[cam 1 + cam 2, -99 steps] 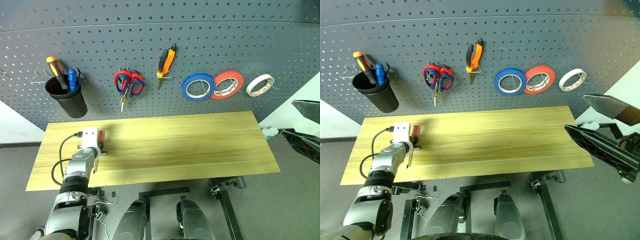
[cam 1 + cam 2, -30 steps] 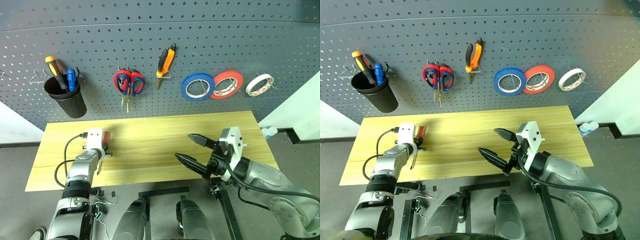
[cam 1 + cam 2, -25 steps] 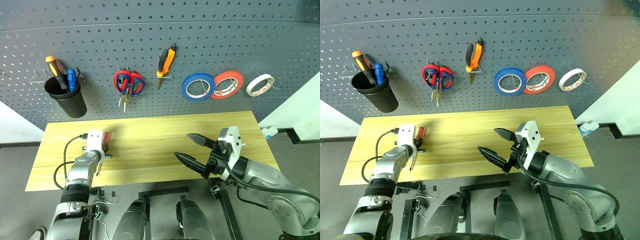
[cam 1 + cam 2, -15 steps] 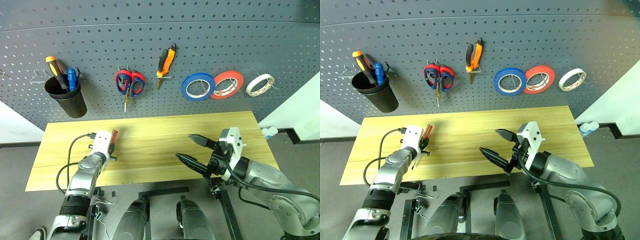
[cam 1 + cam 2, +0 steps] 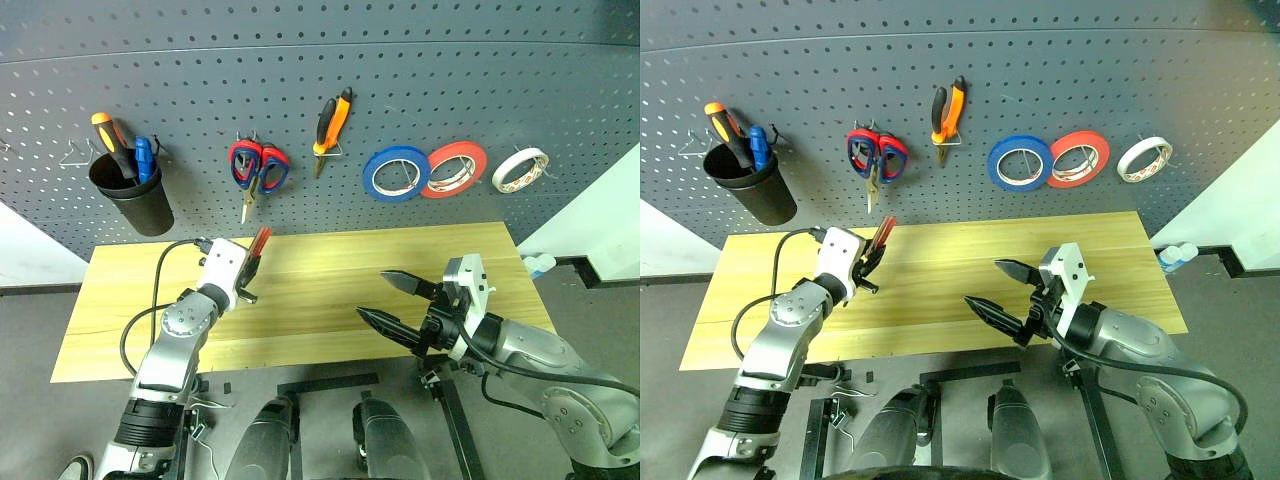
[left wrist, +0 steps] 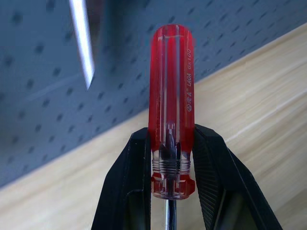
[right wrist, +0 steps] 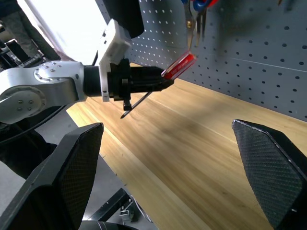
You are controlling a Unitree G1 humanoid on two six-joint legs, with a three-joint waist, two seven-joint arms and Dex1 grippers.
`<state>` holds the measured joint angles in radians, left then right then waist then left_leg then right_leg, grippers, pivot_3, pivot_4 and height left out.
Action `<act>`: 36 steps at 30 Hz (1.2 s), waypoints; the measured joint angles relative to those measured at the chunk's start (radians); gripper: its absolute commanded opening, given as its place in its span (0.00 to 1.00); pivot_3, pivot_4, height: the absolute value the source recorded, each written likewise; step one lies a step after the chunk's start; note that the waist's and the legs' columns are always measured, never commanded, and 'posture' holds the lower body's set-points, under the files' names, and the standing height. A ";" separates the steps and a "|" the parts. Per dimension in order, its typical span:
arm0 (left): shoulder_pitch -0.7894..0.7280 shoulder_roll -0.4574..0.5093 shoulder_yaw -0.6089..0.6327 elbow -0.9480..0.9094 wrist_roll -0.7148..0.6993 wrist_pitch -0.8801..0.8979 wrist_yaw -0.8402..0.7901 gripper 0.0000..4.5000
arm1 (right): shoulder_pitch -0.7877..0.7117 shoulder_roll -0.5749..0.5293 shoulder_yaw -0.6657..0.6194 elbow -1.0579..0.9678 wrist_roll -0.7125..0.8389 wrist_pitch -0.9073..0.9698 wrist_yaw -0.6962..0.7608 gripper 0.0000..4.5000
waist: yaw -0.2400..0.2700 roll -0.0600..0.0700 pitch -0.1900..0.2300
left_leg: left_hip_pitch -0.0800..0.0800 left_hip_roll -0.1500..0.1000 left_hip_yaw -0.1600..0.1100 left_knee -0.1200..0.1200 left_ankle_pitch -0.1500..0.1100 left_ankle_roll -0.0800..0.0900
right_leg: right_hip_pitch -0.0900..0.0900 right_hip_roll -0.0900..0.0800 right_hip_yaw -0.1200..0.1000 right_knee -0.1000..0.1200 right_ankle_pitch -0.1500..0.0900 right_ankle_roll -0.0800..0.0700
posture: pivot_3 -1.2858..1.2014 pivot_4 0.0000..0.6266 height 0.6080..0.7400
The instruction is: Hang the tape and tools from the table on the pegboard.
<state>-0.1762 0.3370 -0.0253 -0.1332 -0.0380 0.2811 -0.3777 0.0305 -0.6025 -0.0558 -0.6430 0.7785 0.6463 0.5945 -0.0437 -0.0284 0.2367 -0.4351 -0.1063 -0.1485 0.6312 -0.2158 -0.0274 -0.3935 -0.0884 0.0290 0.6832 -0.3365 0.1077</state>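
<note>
You see the screwdriver [image 5: 257, 243] above the table's [image 5: 330, 270] back-left edge, below the scissors [image 5: 259, 167] on the pegboard [image 5: 300, 100].

Red-handled screwdriver [image 5: 258, 243] tilted above table [image 5: 330, 270]; pliers [image 5: 331, 122], tape [image 5: 520, 169] on pegboard [image 5: 300, 60].

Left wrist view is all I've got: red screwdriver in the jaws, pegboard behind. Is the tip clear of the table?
Observer: Yes. The screwdriver is in the air in the left gripper; its shaft slants down, with the tip above the table.
Operator: What's the steel point beside the handle?
Observer: The blade tips of the red scissors, which hang on the pegboard near the handle's end.
Operator: Right arm?
Observer: The right gripper is over the table's right half, jaws wide open, holding nothing.
</note>
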 measured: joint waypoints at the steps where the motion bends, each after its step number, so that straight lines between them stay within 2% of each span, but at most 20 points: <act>1: 0.005 0.000 0.000 -0.010 -0.004 -0.015 -0.008 0.19 | 0.000 0.000 0.000 0.001 -0.001 0.000 0.001 1.00 | 0.000 0.000 0.000 | 0.000 0.000 0.000 0.000 0.000 0.000 | 0.000 0.000 0.000 0.000 0.000 0.000 | 0.48 0.36 0.81; 10: 0.078 0.017 0.015 -0.094 -0.009 -0.209 -0.028 0.19 | 0.006 -0.007 -0.045 0.000 0.025 -0.002 0.047 1.00 | 0.001 0.000 0.000 | 0.000 0.000 0.000 0.000 0.000 0.000 | 0.000 0.000 0.000 0.000 0.000 0.000 | 0.48 0.36 0.81; 17: 0.083 0.009 0.019 -0.115 0.076 -0.409 0.053 0.19 | -0.007 -0.009 -0.053 0.011 0.023 -0.002 0.070 1.00 | 0.003 0.000 0.000 | 0.000 0.000 0.000 0.000 0.000 0.000 | 0.001 0.000 0.000 0.000 0.000 0.000 | 0.49 0.35 0.81; 23: 0.020 0.002 0.048 -0.115 0.113 -0.484 0.123 0.19 | -0.015 -0.017 -0.081 0.012 0.062 -0.003 0.112 1.00 | 0.004 0.000 0.000 | 0.000 0.000 0.000 0.000 0.000 0.000 | 0.001 0.000 0.000 0.000 0.000 0.000 | 0.49 0.34 0.81; 29: -0.061 0.010 0.100 -0.103 0.126 -0.513 0.175 0.19 | -0.045 -0.098 -0.183 -0.047 0.187 0.004 0.138 1.00 | 0.004 0.000 0.000 | 0.000 0.000 0.000 0.001 0.000 0.000 | 0.001 0.001 -0.001 0.001 0.000 0.000 | 0.49 0.33 0.81; 36: -0.141 0.008 0.108 -0.106 0.125 -0.526 0.181 0.19 | -0.053 -0.186 -0.281 -0.036 0.216 0.003 0.166 1.00 | 0.009 0.000 -0.001 | 0.000 0.000 0.000 0.002 0.000 0.000 | 0.002 0.001 -0.001 0.001 0.000 0.001 | 0.49 0.31 0.81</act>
<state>-0.3168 0.3448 0.0826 -0.2390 0.0870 -0.2445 -0.1967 -0.0221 -0.7882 -0.3364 -0.6786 0.9947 0.6497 0.7603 -0.0351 -0.0284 0.2360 -0.4347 -0.1067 -0.1481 0.6330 -0.2157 -0.0274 -0.3919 -0.0877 0.0281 0.6842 -0.3361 0.1084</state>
